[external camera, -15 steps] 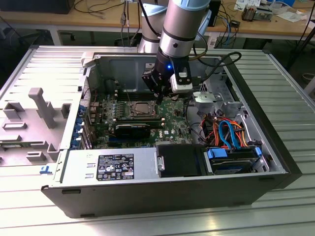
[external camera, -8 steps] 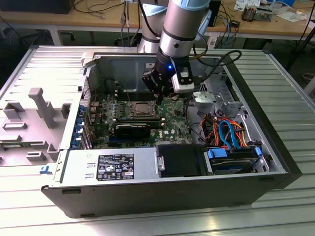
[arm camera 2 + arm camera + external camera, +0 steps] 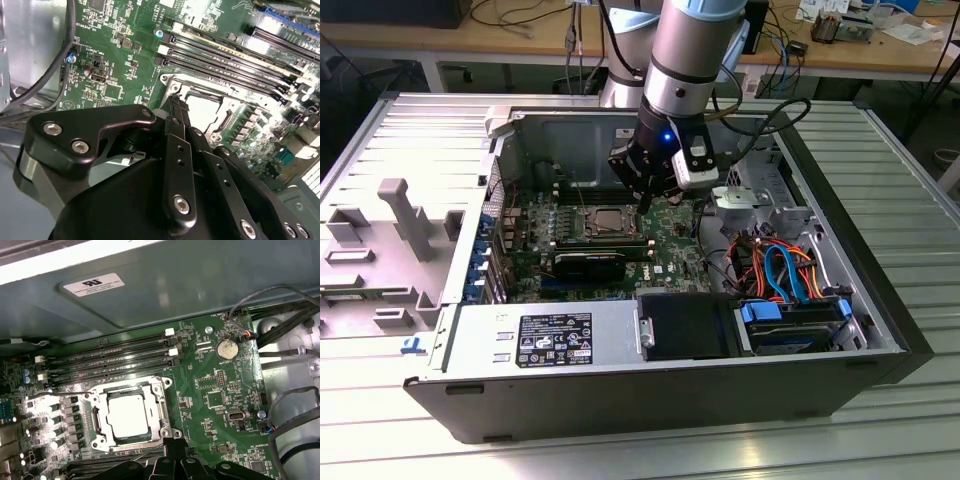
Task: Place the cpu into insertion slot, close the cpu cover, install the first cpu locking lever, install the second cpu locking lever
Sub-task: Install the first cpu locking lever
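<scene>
- Setting: robotics lab or electronics workshop.
- Open computer case [image 3: 620, 400] lies on a ribbed metal table [image 3: 910, 200], green motherboard [image 3: 670, 245] exposed.
- Wooden workbenches [image 3: 470, 40] behind, strewn with cables [image 3: 535, 15] and small parts.
- Robot arm [image 3: 685, 60] reaches into the case.

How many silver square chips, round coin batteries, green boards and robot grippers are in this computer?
cpu: 1
coin battery: 1
green motherboard: 1
gripper: 1
Total: 4
</scene>
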`<state>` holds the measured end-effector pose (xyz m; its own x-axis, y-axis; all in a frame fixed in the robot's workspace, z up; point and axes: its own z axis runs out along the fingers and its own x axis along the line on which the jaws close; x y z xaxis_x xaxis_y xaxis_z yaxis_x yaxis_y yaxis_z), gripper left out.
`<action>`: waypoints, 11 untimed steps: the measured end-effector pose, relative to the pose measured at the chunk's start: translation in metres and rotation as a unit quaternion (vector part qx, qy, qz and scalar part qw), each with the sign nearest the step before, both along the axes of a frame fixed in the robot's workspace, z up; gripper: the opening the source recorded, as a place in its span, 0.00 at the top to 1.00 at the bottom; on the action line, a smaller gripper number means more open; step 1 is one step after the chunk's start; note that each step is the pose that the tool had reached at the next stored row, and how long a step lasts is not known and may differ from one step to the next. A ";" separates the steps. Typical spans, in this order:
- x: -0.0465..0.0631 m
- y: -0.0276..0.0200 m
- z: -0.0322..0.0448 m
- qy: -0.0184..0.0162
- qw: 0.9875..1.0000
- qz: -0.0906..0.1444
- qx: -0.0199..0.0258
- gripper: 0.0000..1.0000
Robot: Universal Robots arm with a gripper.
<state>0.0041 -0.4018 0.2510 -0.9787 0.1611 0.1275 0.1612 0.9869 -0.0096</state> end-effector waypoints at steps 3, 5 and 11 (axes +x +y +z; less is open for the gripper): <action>0.000 0.0000 0.0001 0.000 1.000 0.020 0.000 0.89; 0.000 0.0000 0.0000 0.000 1.000 0.031 0.000 0.89; 0.000 0.0000 -0.0001 0.000 0.996 0.086 0.000 0.89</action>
<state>0.0041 -0.4018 0.2509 -0.9918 -0.0100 0.1275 -0.0113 0.9999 -0.0095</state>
